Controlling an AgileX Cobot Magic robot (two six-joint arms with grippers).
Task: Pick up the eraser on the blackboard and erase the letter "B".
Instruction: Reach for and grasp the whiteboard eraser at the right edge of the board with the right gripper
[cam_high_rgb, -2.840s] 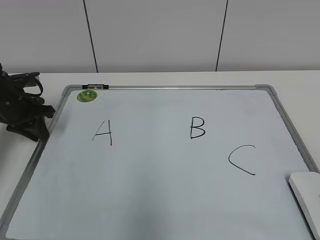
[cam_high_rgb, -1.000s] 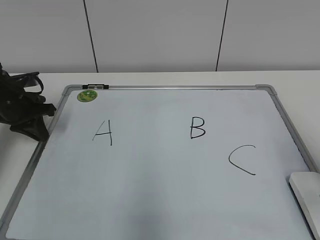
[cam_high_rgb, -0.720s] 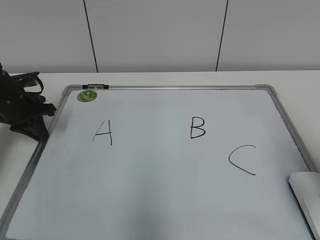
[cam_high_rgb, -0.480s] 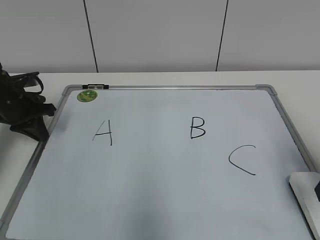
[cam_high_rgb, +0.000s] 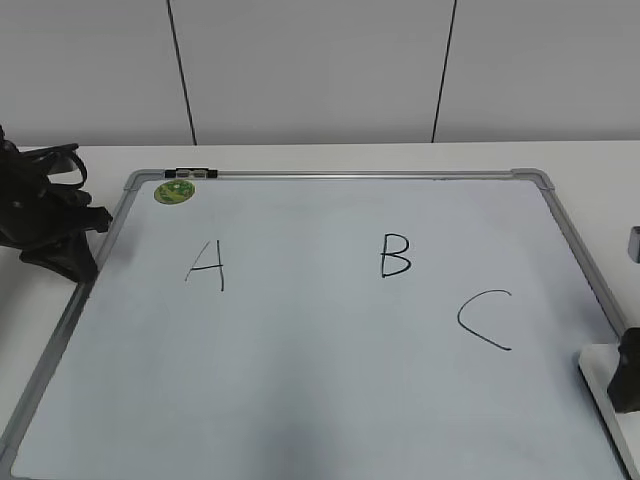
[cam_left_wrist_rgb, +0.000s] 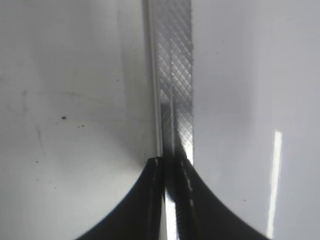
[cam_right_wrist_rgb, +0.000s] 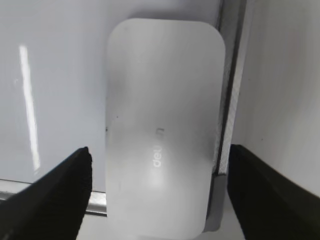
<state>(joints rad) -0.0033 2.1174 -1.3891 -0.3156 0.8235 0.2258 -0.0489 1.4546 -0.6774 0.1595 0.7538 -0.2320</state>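
The blackboard (cam_high_rgb: 330, 380) is a pale board with a grey metal frame, lying flat. The black letter "B" (cam_high_rgb: 394, 256) is drawn near its middle. The white eraser (cam_high_rgb: 600, 372) lies at the board's near right corner, and fills the right wrist view (cam_right_wrist_rgb: 162, 130). My right gripper (cam_right_wrist_rgb: 159, 152) is open, its fingers on either side of the eraser and not touching it; it shows at the right edge of the exterior view (cam_high_rgb: 630, 372). My left gripper (cam_left_wrist_rgb: 171, 161) is shut and empty over the board's left frame (cam_left_wrist_rgb: 175, 75), and is seen in the exterior view (cam_high_rgb: 60, 245).
A black "A" (cam_high_rgb: 206, 266) is drawn left of the B and a black "C" (cam_high_rgb: 485, 318) to its right. A round green magnet (cam_high_rgb: 174, 190) sits at the far left corner by a small clip (cam_high_rgb: 194, 174). A white wall stands behind the table.
My right gripper has come into the exterior view at the right edge, over the eraser. The left arm has stayed in place.
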